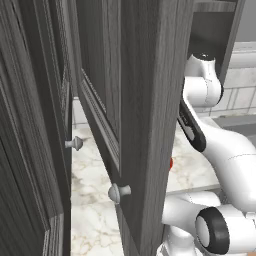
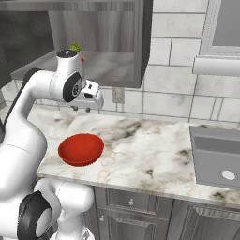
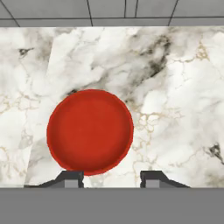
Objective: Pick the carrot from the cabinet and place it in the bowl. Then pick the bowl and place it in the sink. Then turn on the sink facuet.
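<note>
Bowl (image 3: 89, 131) sits upright on counter (image 3: 175, 109), mouth up, under spread end effector (image 3: 111, 177).

Bowl (image 2: 80, 149) on counter (image 2: 140, 154), left of sink (image 2: 215, 157)

The red bowl (image 2: 81, 149) sits upright and empty on the marble bench, lower left of the right base view. The grey sink (image 2: 218, 157) lies at the right edge. The dark cabinet (image 2: 101, 44), open, hangs upper left.
</note>
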Tool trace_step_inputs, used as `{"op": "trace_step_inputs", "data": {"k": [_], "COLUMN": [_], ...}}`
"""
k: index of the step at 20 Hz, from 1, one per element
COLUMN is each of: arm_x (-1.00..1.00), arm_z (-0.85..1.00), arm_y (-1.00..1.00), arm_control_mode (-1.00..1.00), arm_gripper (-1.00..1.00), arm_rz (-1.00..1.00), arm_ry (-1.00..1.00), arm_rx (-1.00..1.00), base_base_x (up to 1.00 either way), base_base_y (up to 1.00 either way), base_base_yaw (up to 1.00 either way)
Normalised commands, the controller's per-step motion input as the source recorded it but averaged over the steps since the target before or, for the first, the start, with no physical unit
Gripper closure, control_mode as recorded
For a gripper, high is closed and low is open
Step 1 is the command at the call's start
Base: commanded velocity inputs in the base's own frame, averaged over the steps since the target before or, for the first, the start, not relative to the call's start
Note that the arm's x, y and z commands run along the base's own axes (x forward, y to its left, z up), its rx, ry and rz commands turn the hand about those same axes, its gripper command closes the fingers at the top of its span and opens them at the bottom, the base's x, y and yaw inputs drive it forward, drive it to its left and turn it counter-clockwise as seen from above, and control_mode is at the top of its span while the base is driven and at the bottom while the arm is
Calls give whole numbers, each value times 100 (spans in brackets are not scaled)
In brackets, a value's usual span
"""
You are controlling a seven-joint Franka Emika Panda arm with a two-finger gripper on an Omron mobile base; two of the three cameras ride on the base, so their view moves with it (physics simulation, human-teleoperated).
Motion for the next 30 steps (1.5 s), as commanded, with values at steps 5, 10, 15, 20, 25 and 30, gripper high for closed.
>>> {"op": "trace_step_inputs", "data": {"k": [5, 10, 15, 20, 25, 30], "arm_x": [-15, -25, -21, -6, 8, 45], "arm_z": [0, 9, 29, 53, 80, 94], "arm_y": [-19, 21, 38, 34, 21, 13], "arm_control_mode": [-100, -100, -100, -100, -100, -100], "arm_gripper": [-100, -100, -100, -100, -100, -100], "arm_rz": [-1, -1, 0, -2, -7, -11], "arm_ry": [-1, -22, -35, -22, -2, 0], "arm_rx": [3, -1, -1, 0, 4, 7], "base_base_x": [0, 0, 0, 0, 0, 0], "base_base_y": [0, 0, 0, 0, 0, 0], "base_base_yaw": [0, 0, 0, 0, 0, 0]}}
